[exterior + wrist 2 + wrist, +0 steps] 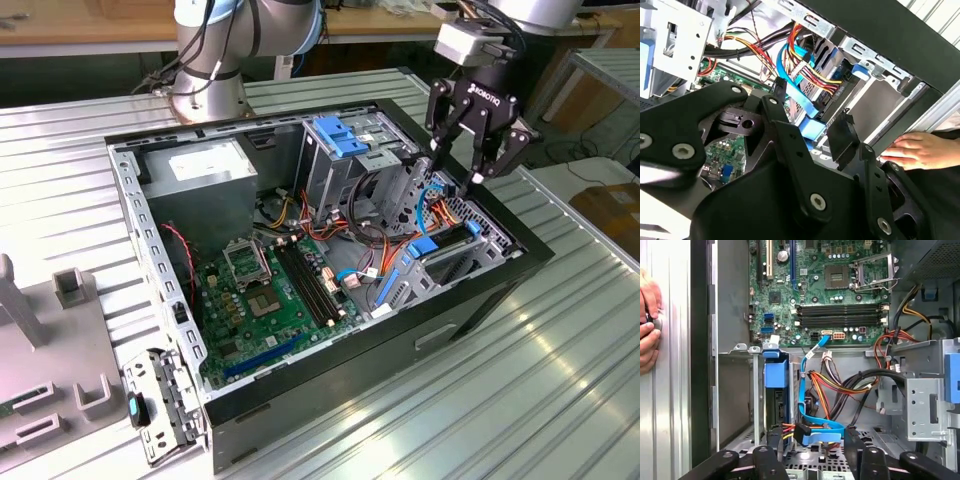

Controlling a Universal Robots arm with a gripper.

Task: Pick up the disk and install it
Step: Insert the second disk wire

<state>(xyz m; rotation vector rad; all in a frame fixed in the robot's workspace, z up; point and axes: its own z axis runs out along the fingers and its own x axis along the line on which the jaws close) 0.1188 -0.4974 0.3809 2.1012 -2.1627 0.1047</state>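
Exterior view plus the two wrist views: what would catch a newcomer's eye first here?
An open computer case lies on its side on the ribbed metal table, its green motherboard exposed. The black gripper hangs open and empty above the drive bay at the exterior view's right, over orange, yellow and blue cables. A person's hand rests just outside the case wall.

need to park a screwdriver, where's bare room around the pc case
The ribbed metal table lies bare on the exterior view's right of the case. The grey fixture tray fills the table on the exterior view's left. Inside, the cables crowd the drive bays under the open gripper.
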